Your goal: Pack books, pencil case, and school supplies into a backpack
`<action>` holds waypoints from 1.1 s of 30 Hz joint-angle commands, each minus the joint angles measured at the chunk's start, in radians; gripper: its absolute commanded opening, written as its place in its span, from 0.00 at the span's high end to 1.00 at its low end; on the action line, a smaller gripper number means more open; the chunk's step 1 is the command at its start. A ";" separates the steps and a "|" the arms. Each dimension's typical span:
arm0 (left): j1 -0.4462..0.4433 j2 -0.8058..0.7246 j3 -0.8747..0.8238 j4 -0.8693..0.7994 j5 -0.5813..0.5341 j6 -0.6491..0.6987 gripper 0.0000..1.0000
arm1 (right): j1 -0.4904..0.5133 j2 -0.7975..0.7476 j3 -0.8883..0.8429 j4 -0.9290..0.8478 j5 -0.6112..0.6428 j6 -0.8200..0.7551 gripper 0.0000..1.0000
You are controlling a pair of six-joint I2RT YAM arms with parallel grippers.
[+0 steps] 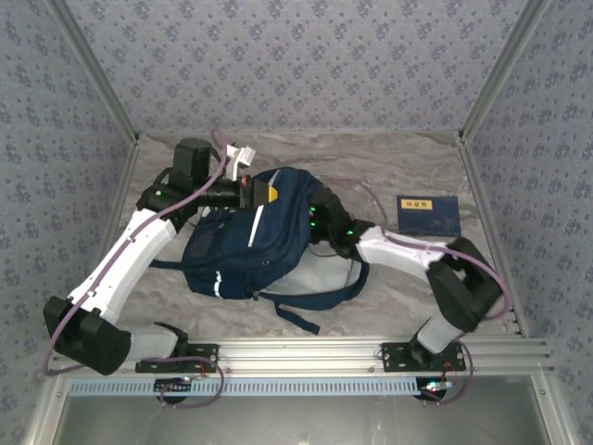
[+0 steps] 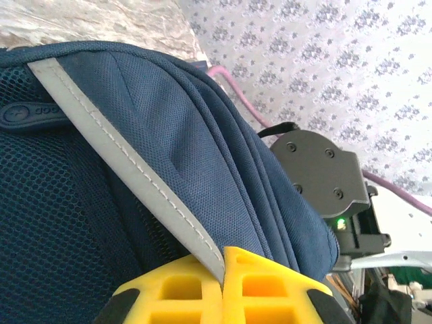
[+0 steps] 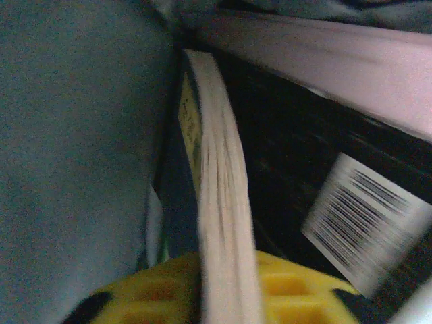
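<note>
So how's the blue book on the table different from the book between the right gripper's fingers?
The blue book lies flat on the table, cover up; the other book stands on edge inside the backpack, pages showing. The blue book lies alone; the other book sits between the fingers of the right gripper. Both look navy with a yellow label.

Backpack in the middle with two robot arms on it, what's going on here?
Two robot arms are packing a navy backpack on the table. The left gripper is pinched shut on the bag's fabric at a white reflective stripe. The right gripper is inside the bag, a navy book with a yellow label between its fingers, beside a black book with a barcode; whether it grips it I can't tell. Another navy book lies on the table to the right.
</note>
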 commanded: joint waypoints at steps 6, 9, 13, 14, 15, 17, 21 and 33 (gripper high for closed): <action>0.041 -0.046 0.009 0.281 0.122 -0.051 1.00 | 0.049 0.060 0.041 0.103 0.067 -0.007 0.28; 0.072 -0.054 -0.009 0.286 0.104 -0.061 1.00 | 0.033 -0.041 -0.038 0.114 0.093 -0.069 0.16; 0.105 -0.065 -0.031 0.261 0.037 -0.047 1.00 | 0.012 -0.172 -0.144 0.110 0.093 -0.132 0.08; 0.107 -0.065 -0.026 0.218 -0.002 -0.017 1.00 | 0.009 -0.205 -0.163 0.085 0.103 -0.151 0.08; 0.107 -0.063 -0.020 0.166 -0.055 0.019 1.00 | 0.006 -0.237 -0.180 0.047 0.117 -0.176 0.08; 0.109 -0.063 -0.017 0.080 -0.170 0.062 1.00 | 0.005 -0.295 -0.206 -0.021 0.147 -0.226 0.08; 0.107 -0.059 -0.019 -0.037 -0.367 0.108 1.00 | -0.012 -0.423 -0.272 -0.161 0.224 -0.273 0.11; -0.001 0.029 -0.046 -0.106 -0.592 0.151 0.91 | -0.313 -0.508 -0.201 -0.671 0.535 -0.321 0.14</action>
